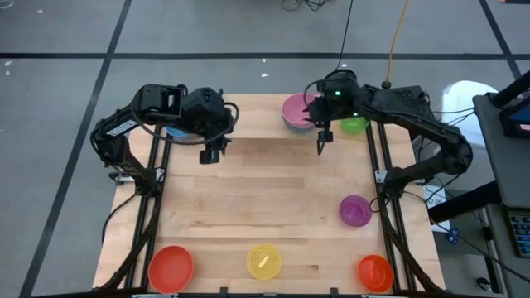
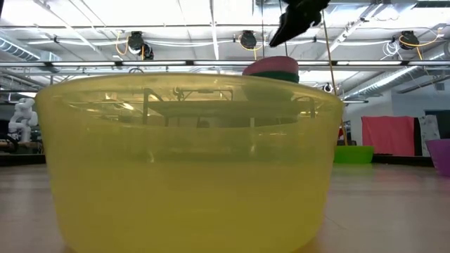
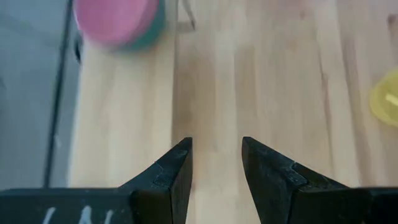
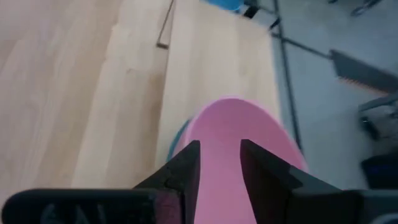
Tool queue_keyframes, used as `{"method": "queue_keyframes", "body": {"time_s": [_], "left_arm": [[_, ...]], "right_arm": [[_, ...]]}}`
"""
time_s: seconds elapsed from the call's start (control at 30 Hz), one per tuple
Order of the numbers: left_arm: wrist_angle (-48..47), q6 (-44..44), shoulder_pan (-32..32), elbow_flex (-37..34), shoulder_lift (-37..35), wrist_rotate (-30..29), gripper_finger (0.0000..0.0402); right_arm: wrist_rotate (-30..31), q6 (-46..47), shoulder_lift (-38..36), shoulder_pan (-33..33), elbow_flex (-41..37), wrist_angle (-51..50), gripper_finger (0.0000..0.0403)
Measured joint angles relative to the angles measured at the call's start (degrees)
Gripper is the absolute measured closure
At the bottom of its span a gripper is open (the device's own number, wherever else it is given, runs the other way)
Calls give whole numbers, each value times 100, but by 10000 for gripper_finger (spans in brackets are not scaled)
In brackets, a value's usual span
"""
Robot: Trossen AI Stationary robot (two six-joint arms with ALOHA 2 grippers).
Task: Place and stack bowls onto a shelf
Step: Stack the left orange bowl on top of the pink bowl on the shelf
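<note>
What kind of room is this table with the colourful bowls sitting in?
Probably a robotics lab or workshop. Two dark jointed robot arms are mounted at a light-wood table on a grey taped concrete floor. The level view shows exposed ceiling pipes and hanging cable reels.

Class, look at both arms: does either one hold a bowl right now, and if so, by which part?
Neither. The right gripper has its fingers apart above the pink bowl, clear of it. The left gripper is open over bare table.
</note>
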Motion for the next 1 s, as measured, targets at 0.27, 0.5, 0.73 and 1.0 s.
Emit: {"method": "queue_keyframes", "body": {"time_s": [0.27, 0.5, 0.73, 1.0], "left_arm": [[-20, -1994, -33, -33, -163, 2, 256], [-11, -2922, -213, -100, -212, -317, 256], [-12, -4406, -747, -1245, -398, -264, 256], [-19, -7825, -1826, -2968, -616, 549, 256]], "right_arm": [[69, 61, -788, 136, 2, 429, 297], [69, 63, -1354, 136, 2, 585, 297], [69, 59, -1836, 135, 2, 577, 298], [69, 61, -2230, 133, 4, 579, 298]]}}
